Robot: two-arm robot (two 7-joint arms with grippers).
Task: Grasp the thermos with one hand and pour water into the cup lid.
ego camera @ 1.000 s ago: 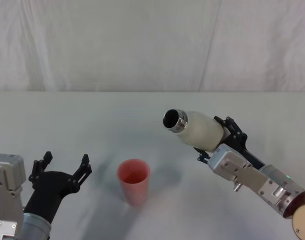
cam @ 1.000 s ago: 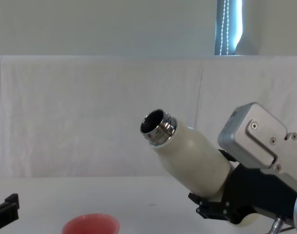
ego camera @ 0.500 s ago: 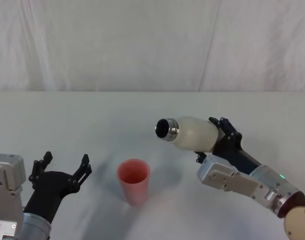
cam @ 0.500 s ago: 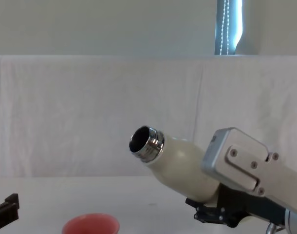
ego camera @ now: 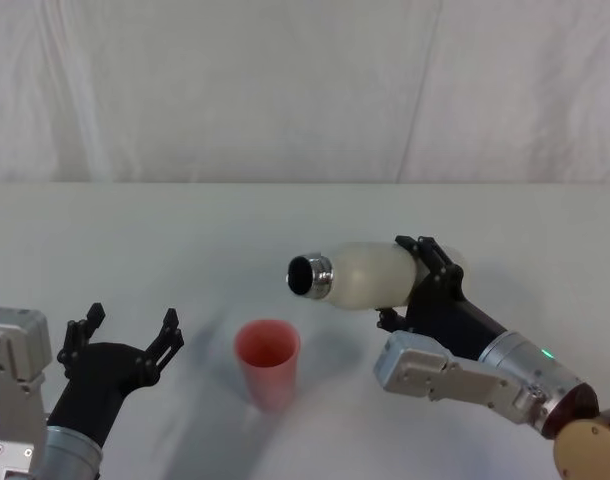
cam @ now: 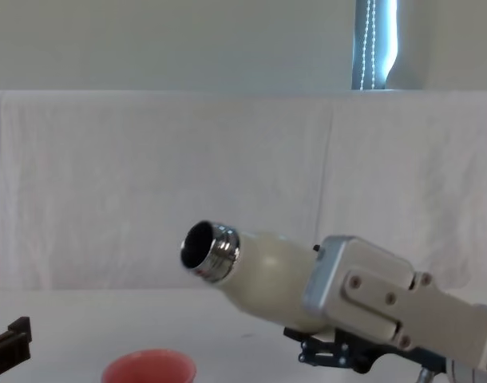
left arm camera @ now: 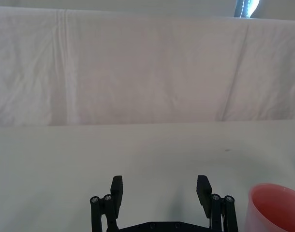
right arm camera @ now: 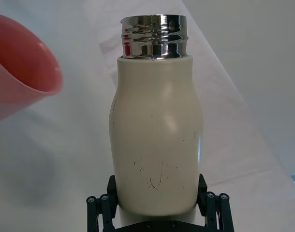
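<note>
open tabletop [ego camera: 185, 230] all round the cup lid [ego camera: 267, 361], blocked only by the tilted thermos [ego camera: 360, 277] clamped in the right gripper [ego camera: 425, 282] above its right, and the spread-fingered left gripper [ego camera: 125, 340] low to its left.

Cup lid [ego camera: 267, 358] stands on the worktop [ego camera: 185, 240]; the thermos [ego camera: 360, 276] lies tilted above, to its right.
</note>
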